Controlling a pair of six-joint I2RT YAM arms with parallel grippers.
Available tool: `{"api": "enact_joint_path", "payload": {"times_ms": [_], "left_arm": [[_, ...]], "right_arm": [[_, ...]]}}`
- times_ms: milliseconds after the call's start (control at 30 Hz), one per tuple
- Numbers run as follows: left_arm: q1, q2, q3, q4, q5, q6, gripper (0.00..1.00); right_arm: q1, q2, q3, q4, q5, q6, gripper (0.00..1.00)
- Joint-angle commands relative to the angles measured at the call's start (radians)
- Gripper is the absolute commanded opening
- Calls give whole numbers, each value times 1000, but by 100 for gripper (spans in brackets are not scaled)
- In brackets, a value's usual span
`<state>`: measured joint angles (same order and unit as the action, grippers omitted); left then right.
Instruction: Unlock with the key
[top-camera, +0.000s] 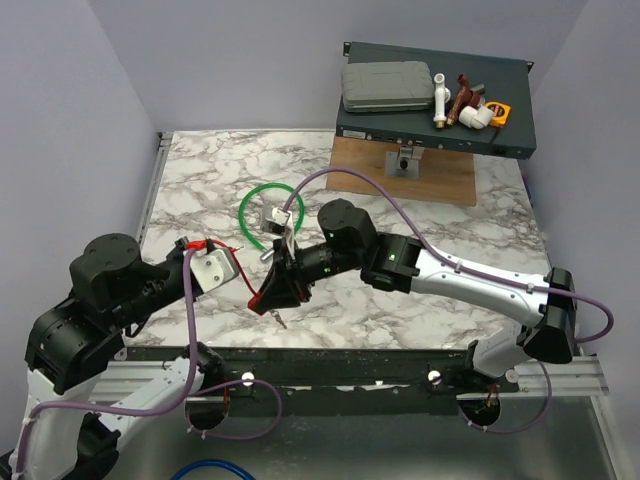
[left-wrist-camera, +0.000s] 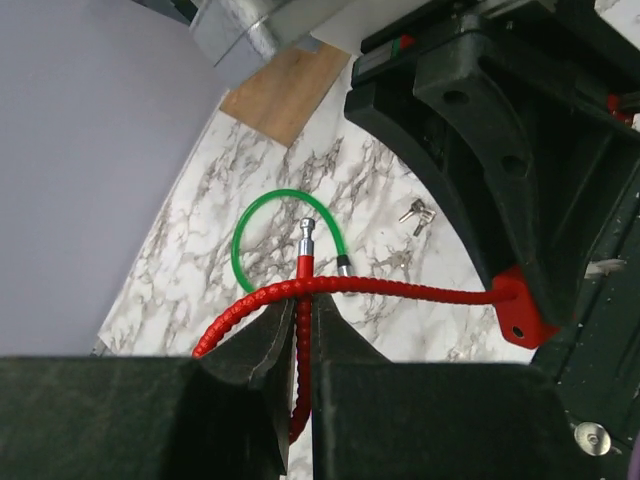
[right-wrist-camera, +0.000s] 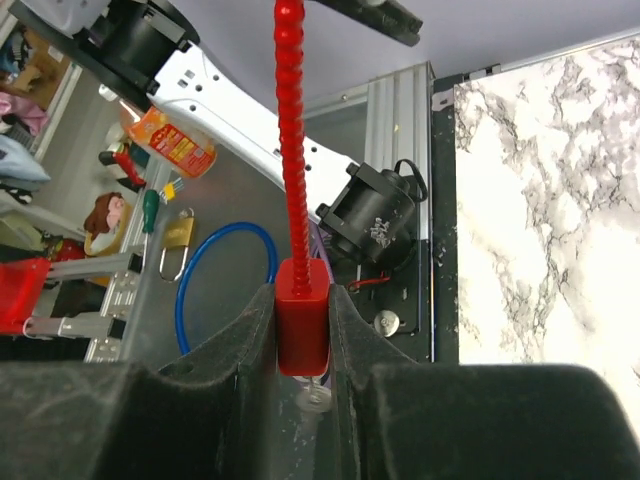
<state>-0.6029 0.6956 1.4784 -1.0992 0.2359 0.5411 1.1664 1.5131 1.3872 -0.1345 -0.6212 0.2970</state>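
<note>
Red cable (left-wrist-camera: 400, 288) pinched by left fingers (left-wrist-camera: 250, 350); right arm (top-camera: 450, 270) stretched leftward (high), right fingers (right-wrist-camera: 240, 345) clamping lock body (right-wrist-camera: 301, 320).

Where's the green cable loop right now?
In the top view, the green cable loop lies on the marble table left of centre, just beyond the right claw, which grips the red cable lock.

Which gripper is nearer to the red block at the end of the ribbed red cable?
Right. The right gripper is clamped on the red block; the left gripper grips the red cable farther along, near its silver tip.
</note>
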Motion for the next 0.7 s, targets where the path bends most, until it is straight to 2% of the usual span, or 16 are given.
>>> {"api": "enact_joint_path", "payload": {"times_ms": [0, 33, 100, 133, 200, 233, 300, 433, 500, 633, 667], "left_arm": [[25, -54, 18, 227, -39, 62, 4], [26, -61, 17, 199, -2, 69, 4], [29, -54, 38, 81, 160, 89, 15], [32, -47, 44, 18, 254, 92, 27], [40, -39, 45, -73, 386, 100, 45], [41, -38, 40, -96, 417, 99, 55], [41, -35, 37, -132, 410, 114, 68], [42, 4, 96, -224, 420, 130, 77], [42, 23, 133, -253, 447, 114, 78], [45, 24, 186, -191, 421, 24, 80], [49, 24, 196, -175, 395, 4, 84]], "right_arm": [[26, -11, -47, -220, -32, -30, 1], [26, -22, -47, -221, -21, -30, 1], [25, -26, -32, -232, 2, -43, 1], [23, -20, -13, -238, 20, -52, 1], [14, -14, 26, -244, 63, -59, 1], [5, -14, 45, -240, 80, -60, 1], [-18, -18, 87, -238, 96, -66, 1], [-67, -38, 123, -244, 120, -78, 1], [-97, -46, 111, -249, 132, -77, 1], [-166, -59, 37, -252, 166, -68, 1], [-181, -61, 11, -252, 190, -65, 1]]}}
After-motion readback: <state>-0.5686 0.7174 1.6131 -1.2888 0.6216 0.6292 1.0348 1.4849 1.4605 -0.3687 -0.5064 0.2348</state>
